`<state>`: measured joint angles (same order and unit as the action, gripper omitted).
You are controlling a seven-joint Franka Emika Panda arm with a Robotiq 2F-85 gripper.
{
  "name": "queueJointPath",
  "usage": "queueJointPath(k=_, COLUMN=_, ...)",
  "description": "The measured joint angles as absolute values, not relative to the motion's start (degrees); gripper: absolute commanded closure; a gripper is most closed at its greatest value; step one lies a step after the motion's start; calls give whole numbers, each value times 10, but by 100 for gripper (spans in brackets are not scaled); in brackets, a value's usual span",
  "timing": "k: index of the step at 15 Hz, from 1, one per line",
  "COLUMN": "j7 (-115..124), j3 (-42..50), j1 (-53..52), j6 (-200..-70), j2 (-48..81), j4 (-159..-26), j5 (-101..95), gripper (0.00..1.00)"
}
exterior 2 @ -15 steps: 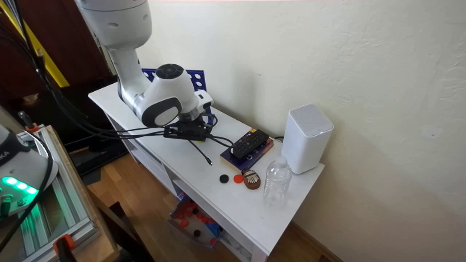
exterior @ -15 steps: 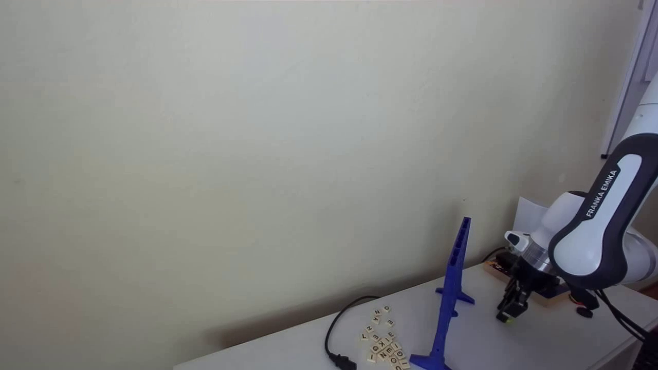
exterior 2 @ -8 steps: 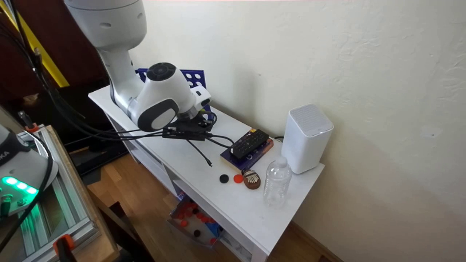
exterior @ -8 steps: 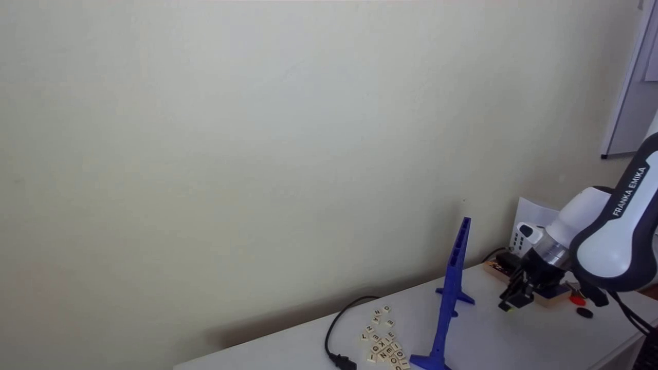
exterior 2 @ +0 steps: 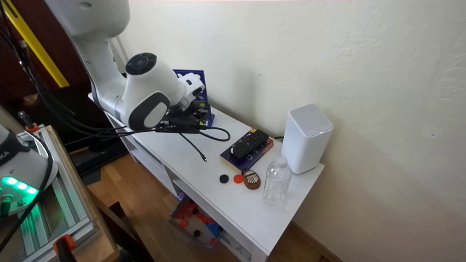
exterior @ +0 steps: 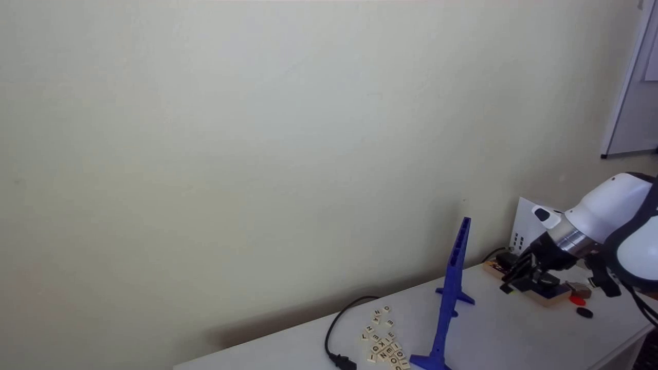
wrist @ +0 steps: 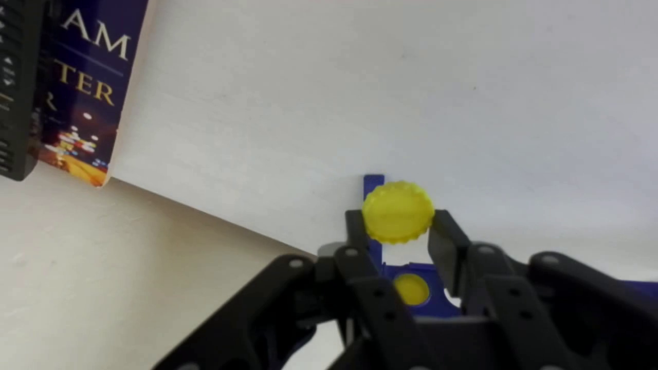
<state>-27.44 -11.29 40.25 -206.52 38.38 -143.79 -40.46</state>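
- The hand had it: fingertips pinched a yellow disc by both edges!
- That disc was near the blue rack, covering part of it in the wrist view.
- A second yellow disc showed in the rack, which stood upright on the tabletop.
- On the book lay a remote.
- Close by, a red disc sat between a thumb piano and a black disc.
- Letter tiles lay scattered beside the rack.
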Motion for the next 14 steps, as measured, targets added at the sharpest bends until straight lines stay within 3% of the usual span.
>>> queueJointPath(k=14, j7=-128, j3=-8, j1=335, j6=-2207, j2=302, j4=-1484, j5=-568, gripper=89)
